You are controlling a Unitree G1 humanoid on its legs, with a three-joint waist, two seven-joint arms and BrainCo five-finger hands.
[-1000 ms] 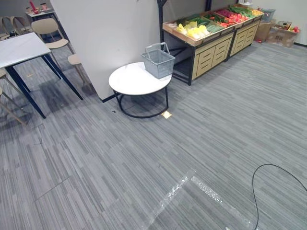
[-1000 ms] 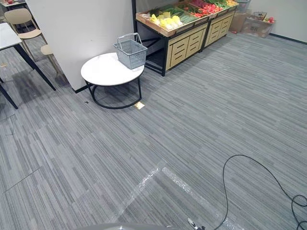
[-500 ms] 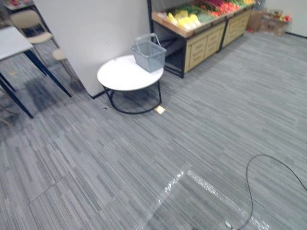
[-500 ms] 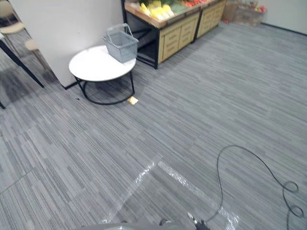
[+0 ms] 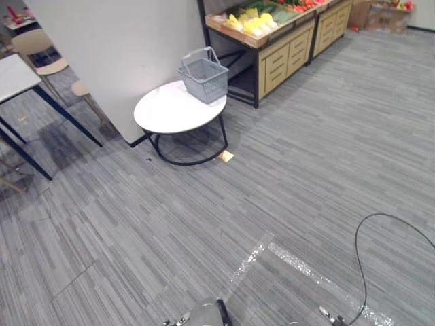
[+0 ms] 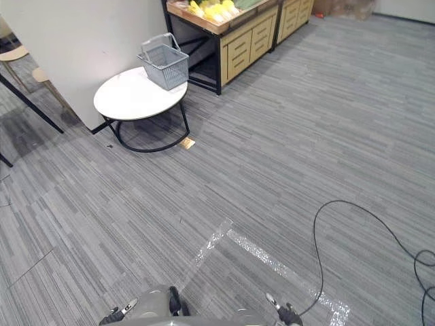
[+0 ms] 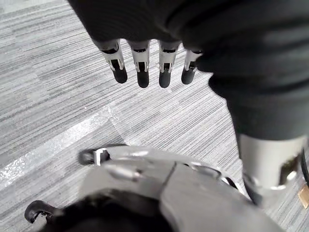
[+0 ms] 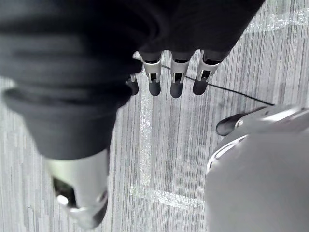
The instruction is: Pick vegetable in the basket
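Grey basket (image 5: 202, 73) sits on a round white table (image 5: 166, 112) beside the stand (image 5: 277, 60) of vegetables (image 5: 251, 24), handy for loading, while left hand (image 7: 142, 72) and right hand (image 8: 176, 79) hang loose-fingered, empty.

Grey striped carpet covers the floor (image 5: 312, 149), crossed by shiny tape (image 5: 302, 266). A round white table (image 5: 168, 113) stands before a white partition wall (image 5: 115, 47), a wooden drawer stand (image 5: 285, 60) just beside it.

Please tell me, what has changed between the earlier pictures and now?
The camera and both hands moved: the whole view shifted. The basket stays on the round table, the vegetables on their stand. Left hand and right hand are open, holding nothing.
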